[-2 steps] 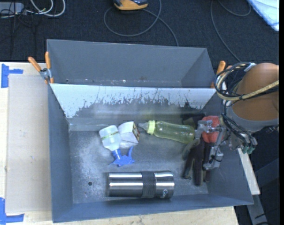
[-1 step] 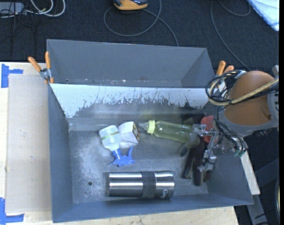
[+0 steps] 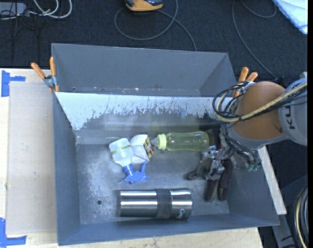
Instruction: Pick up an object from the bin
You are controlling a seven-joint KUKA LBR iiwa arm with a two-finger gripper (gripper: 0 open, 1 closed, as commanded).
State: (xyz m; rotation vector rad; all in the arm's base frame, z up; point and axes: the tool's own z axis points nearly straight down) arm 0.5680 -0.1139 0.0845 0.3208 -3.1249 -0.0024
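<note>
Saw 1 steel flask [image 3: 155, 204] lying on its side at the front of the grey bin [image 3: 140, 74]. Behind it, found 1 white spray bottle [image 3: 124, 154] with a blue trigger, touching 1 small box [image 3: 142, 147]. Farther back, noted 1 pale-green bottle [image 3: 184, 140] on its side. Spotted the gripper [image 3: 215, 161] at the bin's right; could not tell the claw's state.
</note>
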